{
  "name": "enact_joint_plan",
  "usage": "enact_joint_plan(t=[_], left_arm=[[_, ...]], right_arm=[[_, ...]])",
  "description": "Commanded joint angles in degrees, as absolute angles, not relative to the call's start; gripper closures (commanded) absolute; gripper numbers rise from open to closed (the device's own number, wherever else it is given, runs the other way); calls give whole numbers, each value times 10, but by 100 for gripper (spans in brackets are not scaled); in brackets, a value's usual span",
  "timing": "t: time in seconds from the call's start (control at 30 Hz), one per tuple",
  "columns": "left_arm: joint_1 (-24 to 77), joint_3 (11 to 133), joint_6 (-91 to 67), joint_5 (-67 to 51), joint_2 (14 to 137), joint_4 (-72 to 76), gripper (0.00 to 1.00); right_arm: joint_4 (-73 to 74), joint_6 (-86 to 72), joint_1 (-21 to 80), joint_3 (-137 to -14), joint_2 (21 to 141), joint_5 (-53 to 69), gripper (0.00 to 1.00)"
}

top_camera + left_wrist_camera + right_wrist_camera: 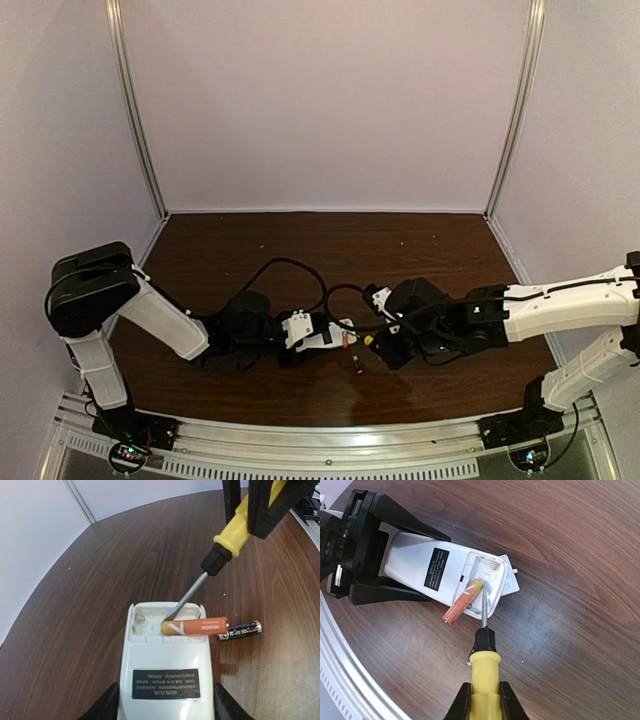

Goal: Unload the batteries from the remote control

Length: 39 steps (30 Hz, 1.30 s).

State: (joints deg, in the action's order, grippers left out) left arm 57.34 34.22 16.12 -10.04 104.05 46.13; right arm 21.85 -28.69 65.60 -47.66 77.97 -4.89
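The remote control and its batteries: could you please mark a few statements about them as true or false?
1. The orange battery sits fully seated in the remote control. False: one end sticks out over the compartment's side.
2. The dark battery lies on the table beside the remote control. True.
3. The right gripper is shut on the screwdriver. True.
4. The left gripper is empty. False: it grips the remote control.

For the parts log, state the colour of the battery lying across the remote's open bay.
The battery is orange with white print; clearest in left wrist view.
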Motion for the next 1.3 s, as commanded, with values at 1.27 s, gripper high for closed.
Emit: enact_joint_plan(t=[1.27], left_arm=[[532,380,120,-64,1065,463,100]], right_arm=[[152,-257,651,-520,860,-77,100]])
